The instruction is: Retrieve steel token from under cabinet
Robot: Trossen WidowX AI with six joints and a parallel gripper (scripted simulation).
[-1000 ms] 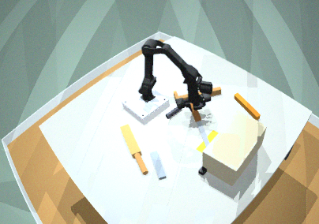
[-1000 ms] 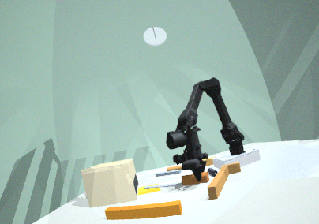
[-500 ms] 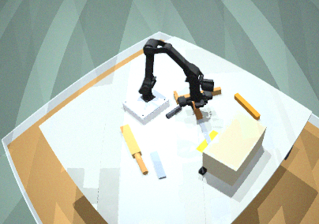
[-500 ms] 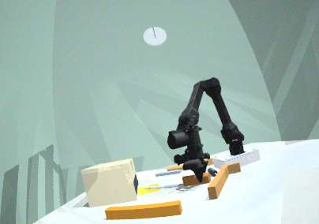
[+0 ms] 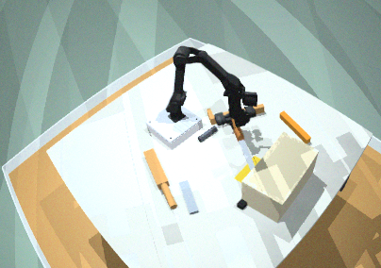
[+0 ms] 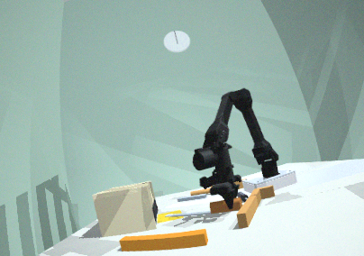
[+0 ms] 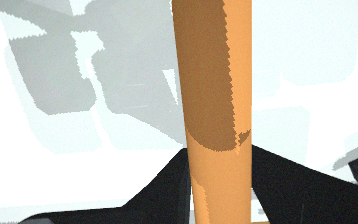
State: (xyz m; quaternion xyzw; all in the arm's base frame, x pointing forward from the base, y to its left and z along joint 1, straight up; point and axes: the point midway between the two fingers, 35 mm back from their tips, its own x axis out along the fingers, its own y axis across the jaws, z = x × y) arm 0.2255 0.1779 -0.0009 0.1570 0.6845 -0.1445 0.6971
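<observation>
My gripper (image 5: pixel 233 120) (image 6: pixel 226 191) is shut on the orange handle (image 5: pixel 237 128) (image 6: pixel 222 206) (image 7: pixel 217 100) of a long tool. The tool's thin grey blade (image 5: pixel 246 153) slopes down toward the foot of the beige cabinet (image 5: pixel 283 175) (image 6: pixel 123 209). The blade tip reaches the yellow marked area (image 5: pixel 243 174) (image 6: pixel 168 218) in front of the cabinet. The steel token shows in no view. In the wrist view the handle fills the middle and hides what lies beyond it.
An orange bar (image 5: pixel 294 126) (image 6: pixel 163 240) lies beside the cabinet. An orange angled piece (image 6: pixel 250 207) and a dark cylinder (image 5: pixel 207 135) lie near the white arm base (image 5: pixel 174 127). An orange paddle (image 5: pixel 157 172) and a grey strip (image 5: pixel 189 196) lie left. A small black block (image 5: pixel 241 204) sits by the cabinet corner.
</observation>
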